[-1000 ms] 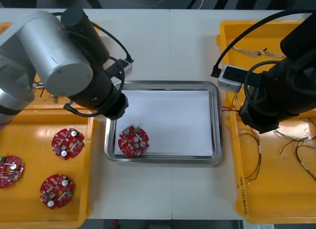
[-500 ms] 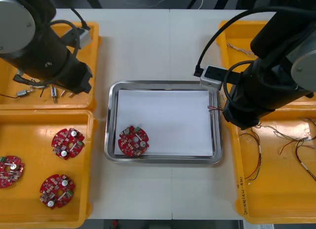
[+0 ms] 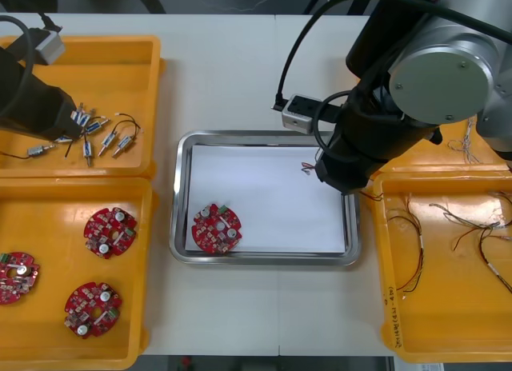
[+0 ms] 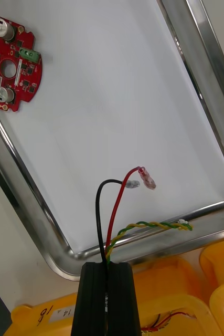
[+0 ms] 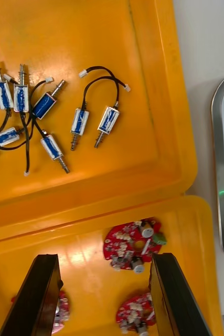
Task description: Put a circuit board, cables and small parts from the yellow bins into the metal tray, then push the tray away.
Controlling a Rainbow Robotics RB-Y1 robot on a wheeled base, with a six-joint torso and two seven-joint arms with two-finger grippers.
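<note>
Right gripper (image 4: 107, 269) tight around cables (image 4: 143, 225) above tray (image 4: 196, 68) (board (image 4: 25, 79) well apart); left gripper (image 5: 104, 257) agape over bins (image 5: 143, 79)

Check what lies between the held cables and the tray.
Nothing visible. The right pincer, shut on the cables, hangs at the tray's right rim, bare white floor beneath them; the circuit board lies far off. The left pincer hovers open over yellow bins.
</note>
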